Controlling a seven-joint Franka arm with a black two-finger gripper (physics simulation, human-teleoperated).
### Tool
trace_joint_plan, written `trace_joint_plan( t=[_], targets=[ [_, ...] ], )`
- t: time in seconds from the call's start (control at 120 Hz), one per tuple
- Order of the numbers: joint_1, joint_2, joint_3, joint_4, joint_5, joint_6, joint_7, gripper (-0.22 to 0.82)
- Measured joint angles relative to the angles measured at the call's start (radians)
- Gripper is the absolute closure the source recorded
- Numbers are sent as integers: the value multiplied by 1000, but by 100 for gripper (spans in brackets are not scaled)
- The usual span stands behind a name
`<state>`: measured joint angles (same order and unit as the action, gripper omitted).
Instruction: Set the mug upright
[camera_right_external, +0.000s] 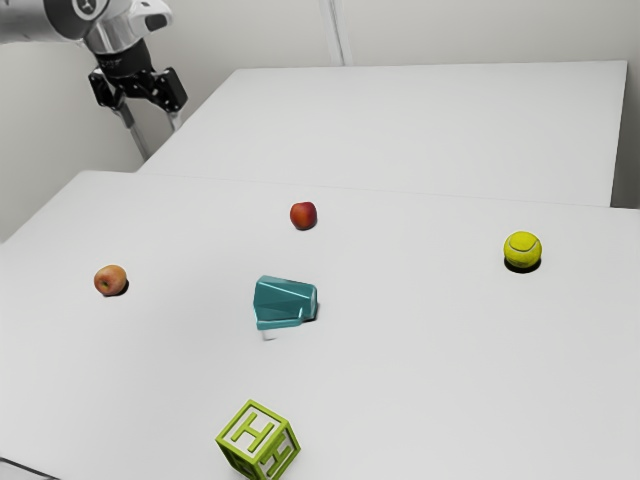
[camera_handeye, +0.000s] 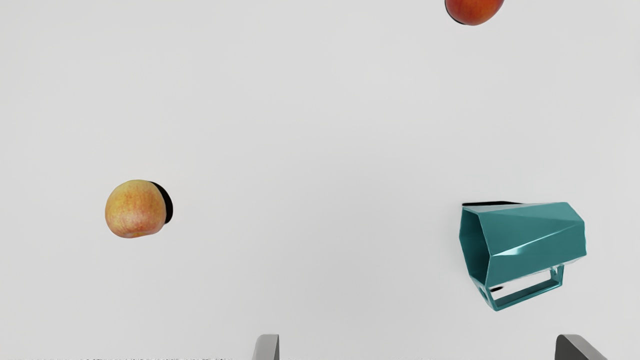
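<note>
Left end first: the jaws hang high above the worktop (camera_right_external: 400, 380), apart, with nothing between them. Lowest on that side is the apple (camera_right_external: 110, 280), below the jaws and well apart from them. Next comes the block (camera_right_external: 258, 440), below the jaws and farther toward the exterior view's near side.

Now the mug (camera_right_external: 285, 302), farther out from the jaws than the apple: on its side on the worktop, mouth toward the apple, base away, handle (camera_handeye: 530, 297) on the side turned from the red fruit (camera_right_external: 303, 215). That fruit lies beyond the mug, and past everything, farthest out from the jaws, sits the ball (camera_right_external: 522, 249).

What could bite? The sloped, faceted body may slip or roll if the jaws close off its middle. One finger landing on the handle could twist it. A grip too near the mouth might leave the base swinging low, to catch the worktop as the mug turns up; an early release on a base edge would tip it back.

Room, then: bare worktop separates mug and apple, and more lies between mug and ball. The red fruit and the block flank it more closely. The worktop's far edge runs behind the red fruit, comfortably clear of the mug.
</note>
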<state>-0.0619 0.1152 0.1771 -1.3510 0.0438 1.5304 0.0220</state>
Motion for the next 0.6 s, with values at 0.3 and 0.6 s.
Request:
trace_joint_plan(
  t=[0.3, 0.6],
  targets=[
    [10, 5, 91, -372, -380, 112, 49, 0],
    [19, 52, 158, -762, -969, 317, 364, 0]
  ],
)
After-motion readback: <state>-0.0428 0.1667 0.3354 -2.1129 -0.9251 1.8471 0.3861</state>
